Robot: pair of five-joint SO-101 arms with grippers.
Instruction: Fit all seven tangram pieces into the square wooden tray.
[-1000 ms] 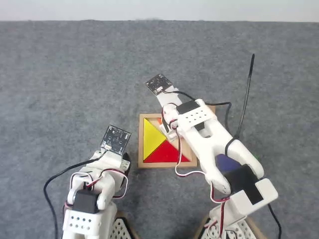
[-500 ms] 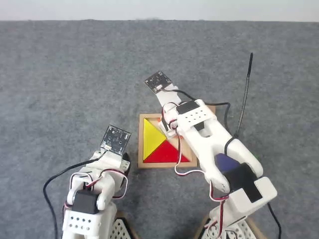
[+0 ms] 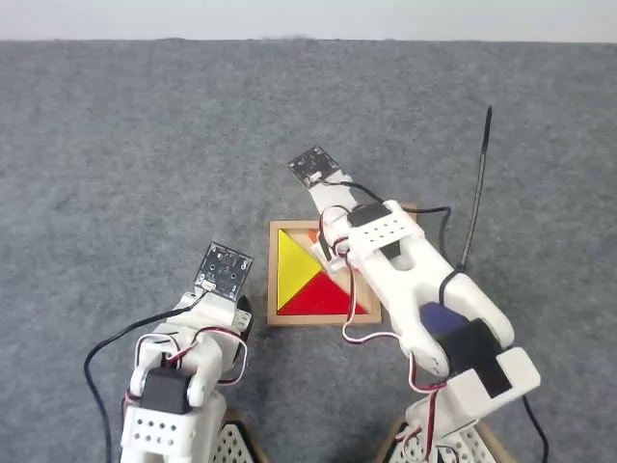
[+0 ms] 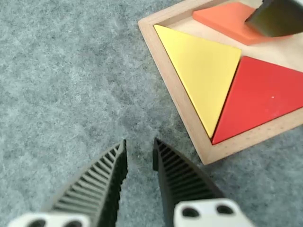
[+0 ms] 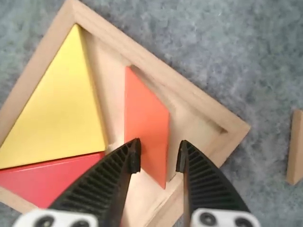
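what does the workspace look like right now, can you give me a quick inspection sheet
surface: grey mat covers the table.
job's things: square wooden tray holds a yellow triangle, a red triangle and an orange parallelogram; part of its floor is bare.
clutter: tan flat thing on the mat beyond the tray's corner, and a dark blue shape partly hidden under the right arm; cannot tell what either is.
grippers: left gripper slightly open, empty, over the mat beside the tray; right gripper open, fingertips either side of the orange parallelogram.
cables: black cable loops beside the left arm; thin black cable runs past the right arm.
surroundings: pale strip beyond the mat's far edge.
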